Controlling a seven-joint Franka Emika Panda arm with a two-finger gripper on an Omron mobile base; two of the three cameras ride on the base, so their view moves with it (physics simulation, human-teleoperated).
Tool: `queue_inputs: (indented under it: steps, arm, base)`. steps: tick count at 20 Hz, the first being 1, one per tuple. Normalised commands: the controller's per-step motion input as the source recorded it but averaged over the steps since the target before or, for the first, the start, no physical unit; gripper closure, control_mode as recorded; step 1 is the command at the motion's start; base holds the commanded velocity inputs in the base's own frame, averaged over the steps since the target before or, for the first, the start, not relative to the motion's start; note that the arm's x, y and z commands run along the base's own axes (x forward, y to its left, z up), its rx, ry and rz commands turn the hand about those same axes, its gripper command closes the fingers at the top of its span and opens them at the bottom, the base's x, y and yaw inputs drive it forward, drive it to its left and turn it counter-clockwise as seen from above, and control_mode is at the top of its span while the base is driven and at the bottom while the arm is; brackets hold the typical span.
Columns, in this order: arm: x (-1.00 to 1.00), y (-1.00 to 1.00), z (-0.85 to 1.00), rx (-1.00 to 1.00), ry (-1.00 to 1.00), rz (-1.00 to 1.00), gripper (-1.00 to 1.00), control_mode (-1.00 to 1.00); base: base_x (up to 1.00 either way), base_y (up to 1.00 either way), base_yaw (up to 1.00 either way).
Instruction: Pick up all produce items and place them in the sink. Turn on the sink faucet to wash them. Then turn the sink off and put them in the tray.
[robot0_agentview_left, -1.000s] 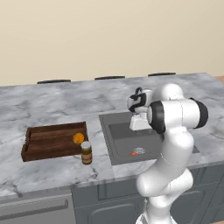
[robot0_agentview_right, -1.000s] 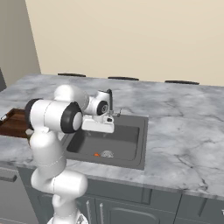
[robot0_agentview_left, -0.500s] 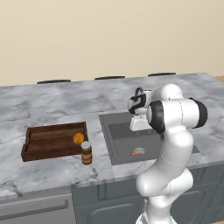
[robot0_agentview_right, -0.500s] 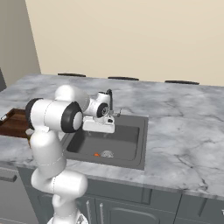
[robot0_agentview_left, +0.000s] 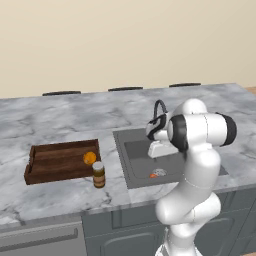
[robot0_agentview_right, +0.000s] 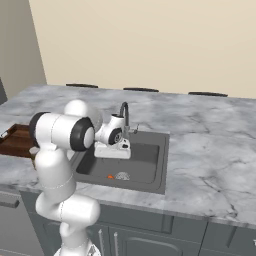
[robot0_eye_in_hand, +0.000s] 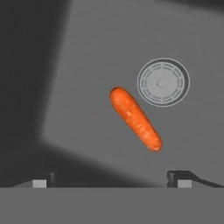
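Lying on the floor of the sink (robot0_agentview_left: 131, 150), the carrot-like piece (robot0_eye_in_hand: 135, 118) is seen just beside the round drain (robot0_eye_in_hand: 163, 82), with nothing over it. The hand (robot0_eye_in_hand: 113, 178) is held above it, jaws spread wide and empty. The faucet (robot0_agentview_right: 124, 116) rises behind the hand. On the table (robot0_agentview_left: 60, 120), the orange fruit (robot0_agentview_left: 89, 158) sits in the tray (robot0_agentview_left: 55, 172), a jar (robot0_agentview_left: 99, 174) just beside.
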Motion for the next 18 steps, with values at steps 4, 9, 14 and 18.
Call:
queue_inputs:
  steps: [4,9,14,18]
  arm:
    - [0.0,0.0,-0.29,0.0,0.0,0.0,-1.0,-1.0]
    - [0.08,0.0,-0.14,0.0,0.0,0.0,-1.0,-1.0]
    - [0.12,0.0,-0.12,0.0,0.0,0.0,-1.0,-1.0]
    - [0.11,0.0,-0.13,0.0,0.0,0.0,-1.0,-1.0]
  base:
    - [0.0,0.0,0.0]
    - [0.0,0.0,0.0]
    - [0.0,0.0,0.0]
    - [0.0,0.0,0.0]
